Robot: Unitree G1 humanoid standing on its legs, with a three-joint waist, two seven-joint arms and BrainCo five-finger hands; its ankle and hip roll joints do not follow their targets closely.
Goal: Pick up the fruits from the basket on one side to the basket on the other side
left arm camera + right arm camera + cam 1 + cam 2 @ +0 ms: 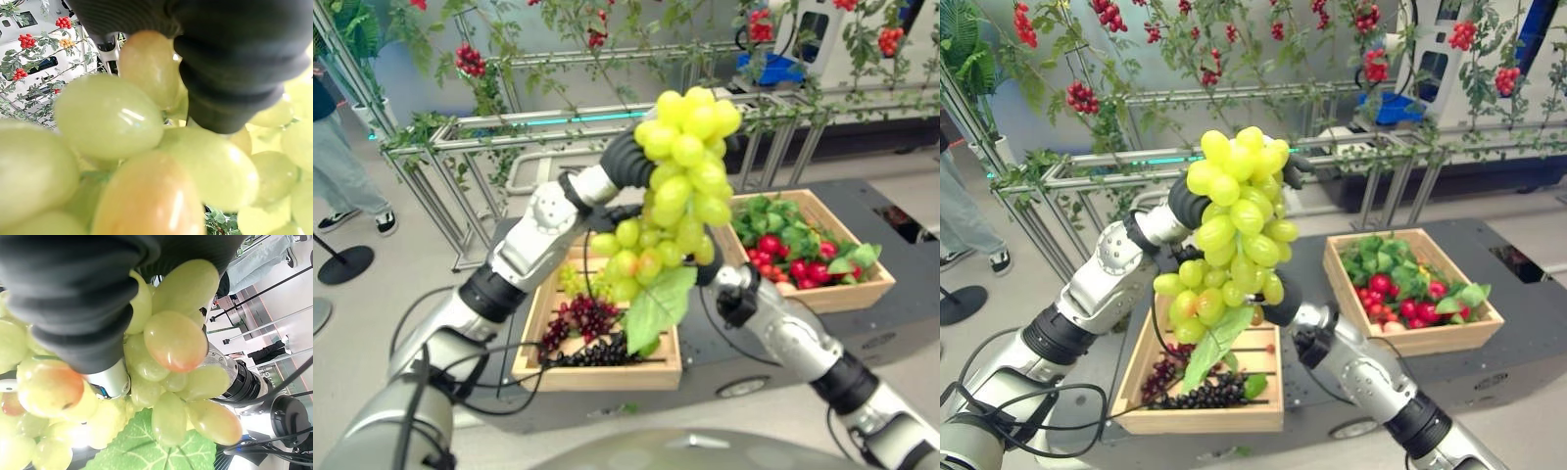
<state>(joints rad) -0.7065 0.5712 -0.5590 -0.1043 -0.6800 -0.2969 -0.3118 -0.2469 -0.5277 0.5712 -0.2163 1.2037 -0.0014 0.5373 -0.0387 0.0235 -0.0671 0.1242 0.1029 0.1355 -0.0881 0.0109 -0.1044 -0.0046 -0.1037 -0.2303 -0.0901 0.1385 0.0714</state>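
Observation:
A big bunch of green grapes [680, 186] with a leaf hangs in the air above the two wooden baskets. My left hand [628, 159] is at the bunch's top, fingers curled round it from behind; a dark fingertip shows past the grapes [1297, 168]. My right hand [713, 272] presses against the lower part of the bunch, half hidden behind it. Below, the left basket [607, 377] holds dark and red grapes. The right basket [862, 294] holds red fruits among green leaves. Grapes [107, 117] crowd against the left hand's cover [230, 63], and likewise in the right wrist view [173, 340].
Both baskets stand on a dark low platform [901, 215]. Behind it runs a metal frame [509, 127] hung with vines and red berry clusters. A person [337, 166] stands at the far left beside a black round stand base [342, 264].

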